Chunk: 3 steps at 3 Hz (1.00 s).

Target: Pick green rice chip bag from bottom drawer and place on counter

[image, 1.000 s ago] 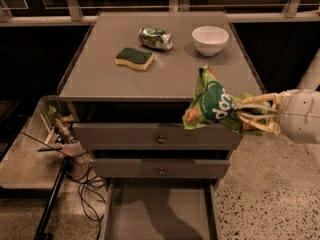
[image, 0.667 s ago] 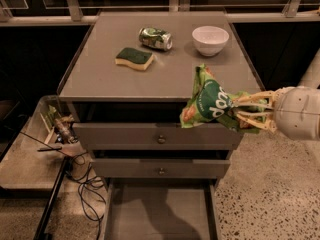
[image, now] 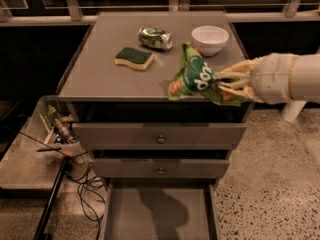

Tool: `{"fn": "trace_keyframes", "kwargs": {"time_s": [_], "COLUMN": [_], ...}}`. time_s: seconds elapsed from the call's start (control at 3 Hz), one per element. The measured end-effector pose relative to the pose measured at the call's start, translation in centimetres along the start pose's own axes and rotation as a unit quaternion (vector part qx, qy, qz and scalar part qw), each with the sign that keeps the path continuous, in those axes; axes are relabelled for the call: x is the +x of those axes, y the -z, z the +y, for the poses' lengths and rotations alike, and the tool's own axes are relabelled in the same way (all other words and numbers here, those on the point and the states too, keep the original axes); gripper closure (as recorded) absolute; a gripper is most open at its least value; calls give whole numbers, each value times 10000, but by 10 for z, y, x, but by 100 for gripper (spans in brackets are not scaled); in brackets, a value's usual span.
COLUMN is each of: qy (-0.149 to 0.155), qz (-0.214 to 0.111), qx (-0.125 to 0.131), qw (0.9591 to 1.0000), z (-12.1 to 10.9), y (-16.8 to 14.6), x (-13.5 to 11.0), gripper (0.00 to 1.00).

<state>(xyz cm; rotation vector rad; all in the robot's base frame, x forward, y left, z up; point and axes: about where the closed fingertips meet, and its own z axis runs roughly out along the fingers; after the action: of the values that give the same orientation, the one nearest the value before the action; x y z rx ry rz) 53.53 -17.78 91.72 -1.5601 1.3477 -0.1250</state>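
Green foil pack, the green rice chip bag (image: 192,79), sits clamped in the gripper (image: 222,82), airborne over the counter (image: 110,59) at its front right edge. The bottom drawer (image: 157,214) stands open. Pick appears done; remaining: lower, release.

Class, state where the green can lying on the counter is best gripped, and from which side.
Grip the green can at its middle, from above: it lies on its side, curved flanks exposed. The gripper, shut on the green rice chip bag, hangs over the counter's front edge.
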Motion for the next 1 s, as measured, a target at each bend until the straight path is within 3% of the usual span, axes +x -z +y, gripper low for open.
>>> {"fn": "trace_keyframes", "kwargs": {"time_s": [0.33,1.0], "qy": [-344,-1048], "qz": [107,274], "qx": [103,99], "qw": [9993,9941], "z": [-25,-29], "y": [-24,-56], "x": [3,18], "gripper": [100,100]}}
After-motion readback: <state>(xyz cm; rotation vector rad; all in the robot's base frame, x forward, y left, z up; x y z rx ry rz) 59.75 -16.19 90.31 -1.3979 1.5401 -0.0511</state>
